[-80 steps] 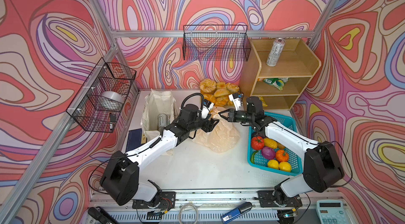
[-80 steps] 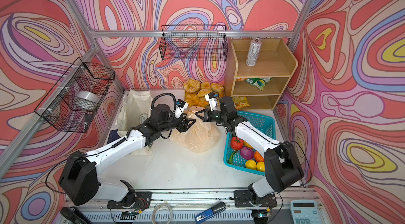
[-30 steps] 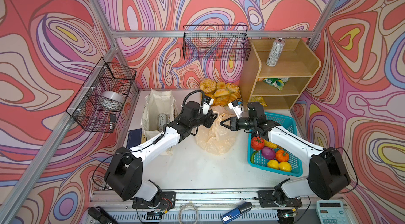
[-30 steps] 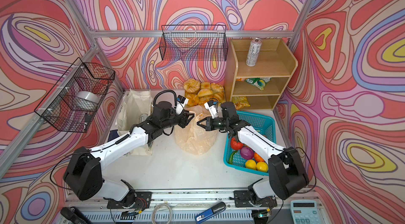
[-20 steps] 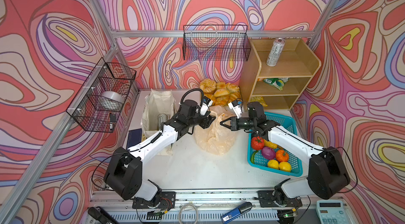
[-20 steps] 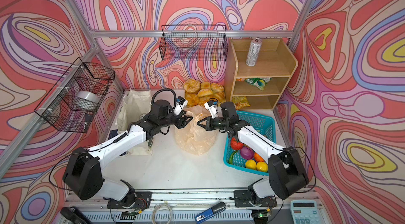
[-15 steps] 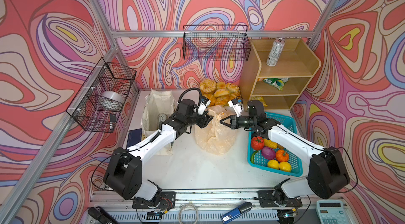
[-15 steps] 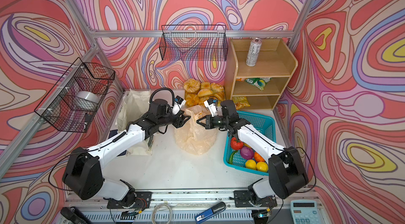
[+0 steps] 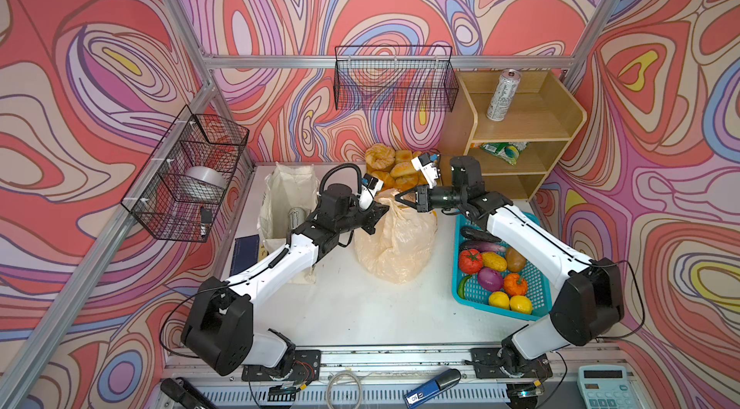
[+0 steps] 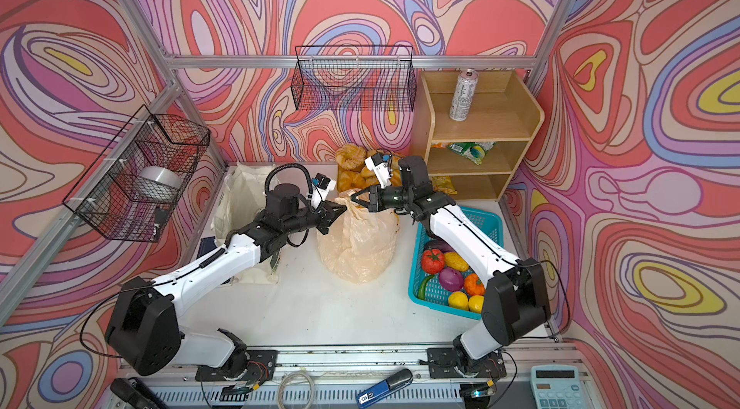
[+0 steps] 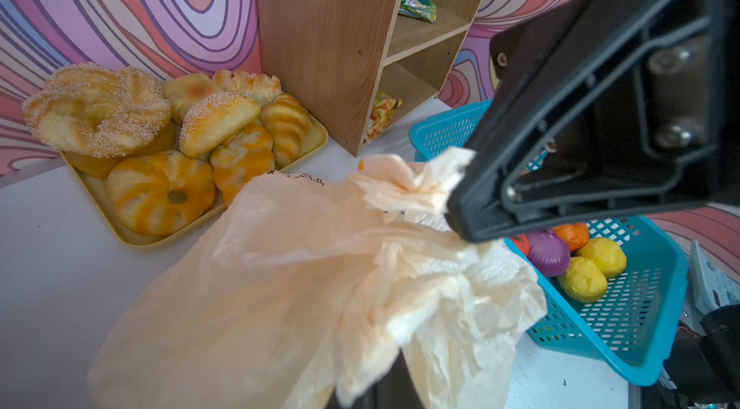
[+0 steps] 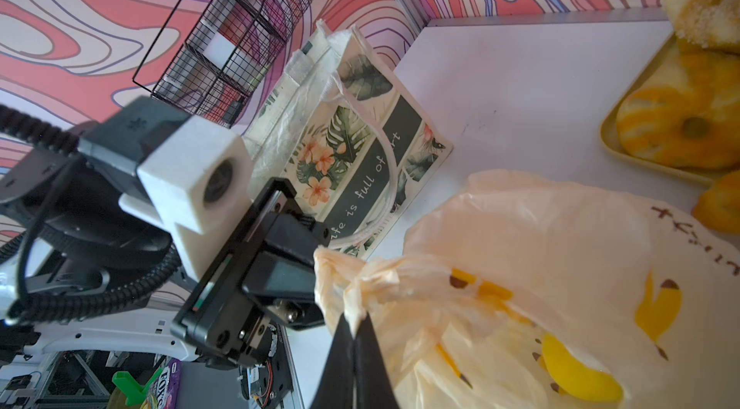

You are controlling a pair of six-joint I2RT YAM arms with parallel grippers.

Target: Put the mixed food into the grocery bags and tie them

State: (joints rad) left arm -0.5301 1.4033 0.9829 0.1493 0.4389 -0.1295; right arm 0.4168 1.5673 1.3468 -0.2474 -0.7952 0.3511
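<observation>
**Both top views and both wrist views: bimanual rig at a white counter.** The banana-print plastic bag stands bulging at mid-counter, between the cloth tote and the teal mesh basket; its contents cannot be made out through the film. The top of the bag is gathered into twisted handles. The left claw is closed, with its tips at the handle on the tote side. It appears to pinch the film there, though the left wrist view shows that grip only in part. The right claw is clamped on the basket-side handle, with the film caught between its closed tips in the right wrist view. The two claws sit nearly tip to tip just above the bag's mouth. The tote stands open at the left edge of the counter, with a grey can upright inside it. A tall drink can stands on top of the wooden shelf unit, and a snack packet lies on the shelf below. Two lemons lie among other produce at the near end of the basket. A tray of bread rolls sits against the back wall, just behind the plastic bag.
</observation>
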